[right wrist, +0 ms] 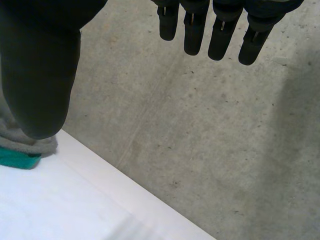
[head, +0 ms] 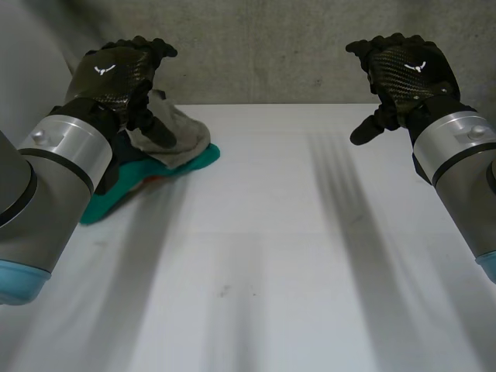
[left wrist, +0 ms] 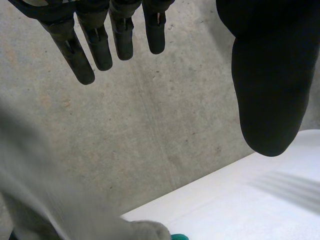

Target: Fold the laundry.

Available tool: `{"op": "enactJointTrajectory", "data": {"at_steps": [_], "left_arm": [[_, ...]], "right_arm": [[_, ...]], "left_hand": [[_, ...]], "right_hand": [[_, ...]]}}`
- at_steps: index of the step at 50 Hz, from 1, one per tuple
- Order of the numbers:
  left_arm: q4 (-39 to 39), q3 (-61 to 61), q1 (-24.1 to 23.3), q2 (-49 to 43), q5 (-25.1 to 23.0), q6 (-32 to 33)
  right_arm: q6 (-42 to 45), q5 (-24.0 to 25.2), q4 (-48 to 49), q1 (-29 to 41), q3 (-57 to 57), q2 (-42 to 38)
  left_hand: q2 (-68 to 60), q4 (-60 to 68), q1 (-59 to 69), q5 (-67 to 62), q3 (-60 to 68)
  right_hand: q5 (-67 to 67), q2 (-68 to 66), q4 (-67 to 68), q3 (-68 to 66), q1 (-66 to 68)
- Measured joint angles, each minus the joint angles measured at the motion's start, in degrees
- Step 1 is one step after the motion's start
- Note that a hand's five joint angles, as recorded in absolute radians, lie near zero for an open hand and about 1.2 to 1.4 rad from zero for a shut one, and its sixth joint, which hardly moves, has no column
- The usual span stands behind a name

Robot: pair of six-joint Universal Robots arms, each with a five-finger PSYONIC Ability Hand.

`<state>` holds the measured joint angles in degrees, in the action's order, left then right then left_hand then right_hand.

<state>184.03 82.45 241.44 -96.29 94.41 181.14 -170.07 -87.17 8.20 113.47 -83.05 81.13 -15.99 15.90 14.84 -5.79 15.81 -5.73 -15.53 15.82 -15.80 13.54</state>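
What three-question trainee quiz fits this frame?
1. True or false: the right hand holds a cloth.
2. The grey cloth lies: A on the teal cloth; B under it; C apart from it.
3. Which hand is over the two cloths?

Key:
1. False: its fingers are straight and hold nothing.
2. A.
3. The left hand.
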Motion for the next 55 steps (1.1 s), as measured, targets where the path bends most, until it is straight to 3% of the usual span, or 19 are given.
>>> {"op": "enactJointTrajectory", "data": {"at_steps": [37,42,55], "left_arm": [[1.85,-2.24,0.8,-1.97,0.02,0.9],[4.18,-7.33,3.91,-8.29,-0.12,4.47],[11.08,-33.15,12.54,-39.83,-1.02,20.03]], "right_arm": [[0.08,0.0,0.62,-0.19,0.01,-0.44],[0.09,0.07,0.58,-0.61,-0.06,-0.47],[0.11,0.41,0.59,-3.1,-1.52,-0.49]], "left_hand": [[4.15,-4.29,-2.6,2.99,-3.74],[4.15,-4.29,-2.6,2.99,-3.74],[4.15,-4.28,-2.6,2.99,-3.74]], "right_hand": [[2.94,3.24,-3.75,3.62,-0.58],[2.94,3.24,-3.75,3.62,-0.58],[2.95,3.24,-3.75,3.62,-0.58]]}}
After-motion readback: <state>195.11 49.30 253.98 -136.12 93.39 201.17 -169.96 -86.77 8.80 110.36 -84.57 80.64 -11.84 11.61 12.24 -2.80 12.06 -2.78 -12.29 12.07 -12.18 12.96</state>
